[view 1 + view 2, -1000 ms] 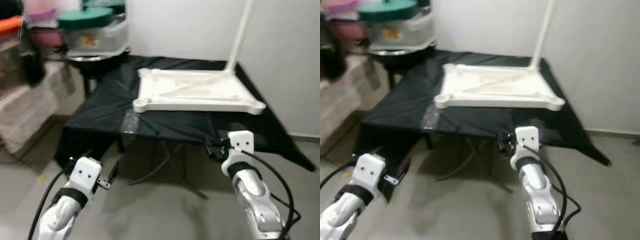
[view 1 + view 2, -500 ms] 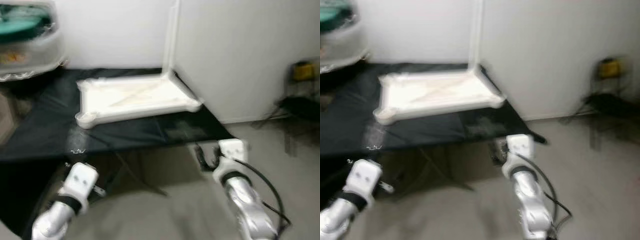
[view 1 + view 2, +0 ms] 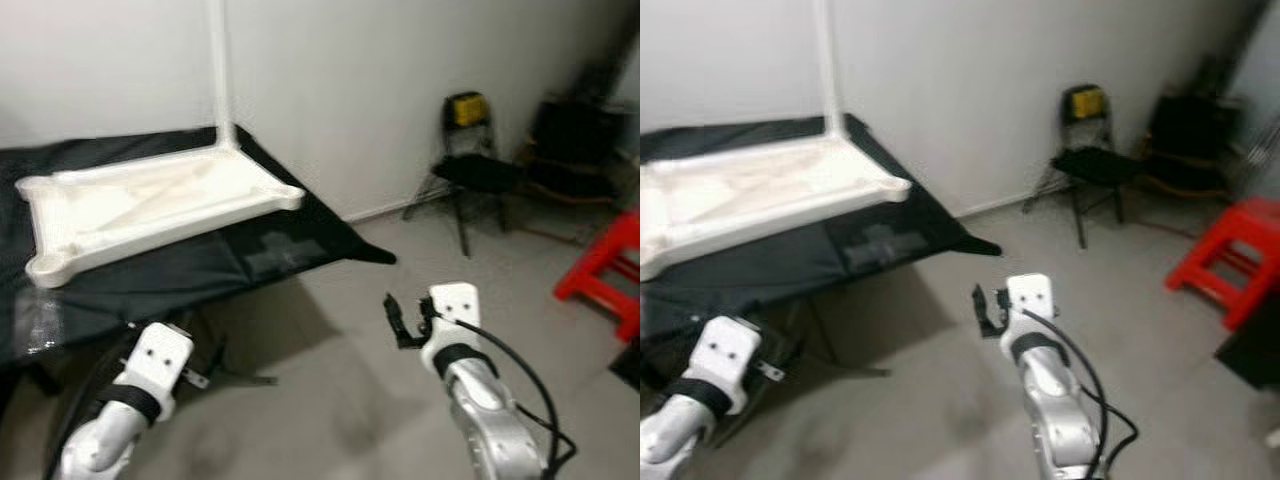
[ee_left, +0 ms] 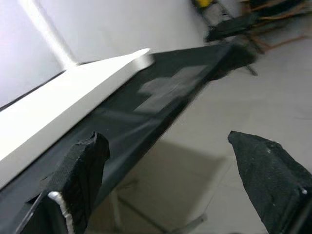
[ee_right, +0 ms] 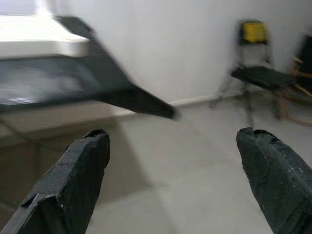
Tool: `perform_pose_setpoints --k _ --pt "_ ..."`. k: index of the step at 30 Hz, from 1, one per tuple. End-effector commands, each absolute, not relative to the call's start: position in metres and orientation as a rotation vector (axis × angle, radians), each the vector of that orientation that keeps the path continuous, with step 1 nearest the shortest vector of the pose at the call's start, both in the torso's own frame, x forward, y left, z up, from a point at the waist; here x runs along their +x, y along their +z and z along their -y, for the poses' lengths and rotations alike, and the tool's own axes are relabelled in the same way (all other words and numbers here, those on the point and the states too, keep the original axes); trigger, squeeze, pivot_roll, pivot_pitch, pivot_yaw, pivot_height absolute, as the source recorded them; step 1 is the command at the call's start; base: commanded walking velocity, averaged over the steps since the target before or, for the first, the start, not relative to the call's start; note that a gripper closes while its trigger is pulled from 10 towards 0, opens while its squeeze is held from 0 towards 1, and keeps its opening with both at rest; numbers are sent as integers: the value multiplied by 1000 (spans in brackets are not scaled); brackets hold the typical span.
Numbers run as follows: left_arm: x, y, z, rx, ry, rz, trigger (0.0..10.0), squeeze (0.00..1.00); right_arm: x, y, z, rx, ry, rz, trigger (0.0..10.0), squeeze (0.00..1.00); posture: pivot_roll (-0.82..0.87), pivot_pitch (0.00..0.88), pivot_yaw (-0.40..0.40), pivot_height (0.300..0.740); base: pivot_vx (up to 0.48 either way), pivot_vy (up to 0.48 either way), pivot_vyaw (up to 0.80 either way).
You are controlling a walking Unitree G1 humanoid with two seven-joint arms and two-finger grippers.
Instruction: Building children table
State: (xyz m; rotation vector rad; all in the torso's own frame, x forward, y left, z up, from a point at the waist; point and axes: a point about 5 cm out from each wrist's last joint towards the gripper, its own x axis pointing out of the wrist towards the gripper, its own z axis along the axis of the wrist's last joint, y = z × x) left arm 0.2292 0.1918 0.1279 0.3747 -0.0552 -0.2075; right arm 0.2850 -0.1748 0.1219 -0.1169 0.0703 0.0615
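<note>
While claws [image 3: 395, 322] hang open, tabletop [image 3: 150, 205] overhangs cloth edge

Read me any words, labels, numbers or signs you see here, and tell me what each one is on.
No text can be read in these pictures.
The yellow object on the black folding chair: any marking is too blurred to read.
The pale patch on the black cloth: no lettering can be made out.
The white tabletop, the red stool: plain, no print seen.
</note>
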Motion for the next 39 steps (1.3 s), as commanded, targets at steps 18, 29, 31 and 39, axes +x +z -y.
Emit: perform_pose_setpoints --k 18,29,31,39 --pt "229 125 -193 384 -203 44 10000 0 289 117 180 -172 58 -120 10000 0 1 0 -45 740 0 0 -27" --pt "230 123 -191 390 -204 39 10000 0 292 117 174 -239 115 -128 10000 0 0 0 -52 740 0 0 727" --pt "229 122 -189 390 -206 38 10000 0 292 117 174 -250 121 -128 10000 0 0 0 -53 740 0 0 800" --pt "229 121 -187 391 -211 38 10000 0 293 118 174 -237 121 -121 10000 0 -1 0 -55 740 0 0 790"
